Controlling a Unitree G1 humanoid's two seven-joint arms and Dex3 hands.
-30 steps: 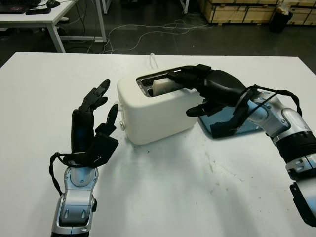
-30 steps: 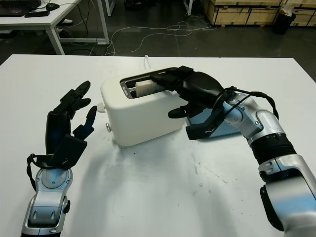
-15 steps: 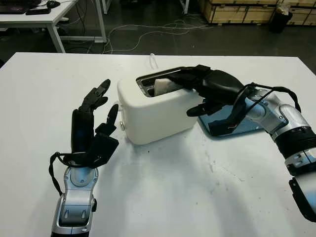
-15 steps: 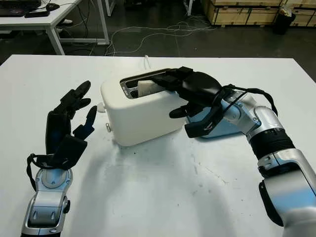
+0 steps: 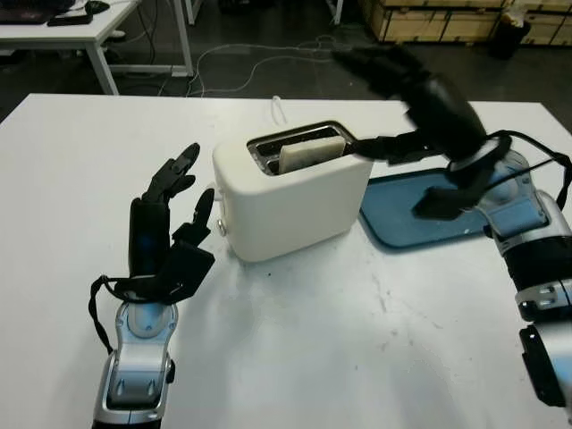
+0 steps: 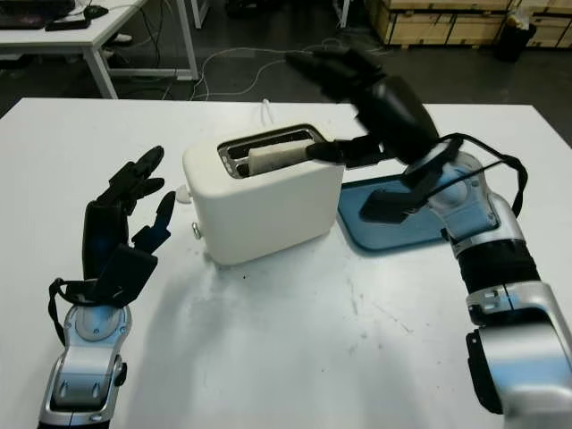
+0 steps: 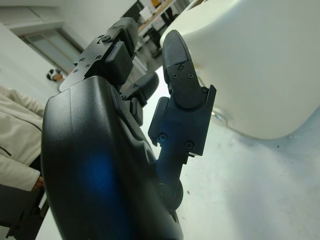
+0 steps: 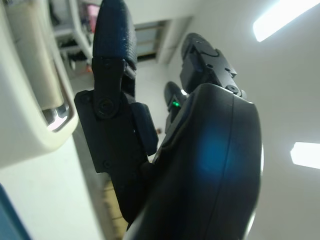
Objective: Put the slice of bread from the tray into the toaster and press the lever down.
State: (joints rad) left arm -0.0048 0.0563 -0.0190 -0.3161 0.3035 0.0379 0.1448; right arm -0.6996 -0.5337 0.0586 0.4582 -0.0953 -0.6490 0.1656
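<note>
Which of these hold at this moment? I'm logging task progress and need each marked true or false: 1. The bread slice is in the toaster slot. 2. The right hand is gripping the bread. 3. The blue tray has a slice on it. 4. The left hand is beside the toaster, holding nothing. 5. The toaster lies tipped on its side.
1. True: the bread slice stands in the slot of the toaster.
2. False: the right hand is open, raised above the toaster's right end, apart from the bread.
3. False: the blue tray carries no slice.
4. True: the left hand is open, to the toaster's left.
5. False: the toaster stands upright on the table.
</note>
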